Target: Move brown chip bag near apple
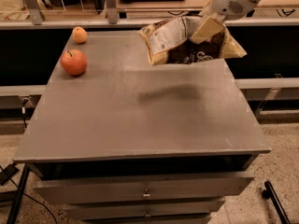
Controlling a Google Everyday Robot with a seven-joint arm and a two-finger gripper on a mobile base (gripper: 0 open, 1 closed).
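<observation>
The brown chip bag [184, 41] hangs in the air above the far right part of the grey table [140, 106], its white label panel facing left. My gripper [208, 28] is shut on the bag's upper middle and holds it well above the tabletop; the bag's shadow lies on the table below. The apple [74, 62], red-orange with a dark stem, sits near the table's left edge, far left of the bag.
A smaller yellow-orange fruit [80, 34] sits at the table's far left corner, behind the apple. Drawers [145, 192] run along the table's front. A railing [112, 6] stands behind the table.
</observation>
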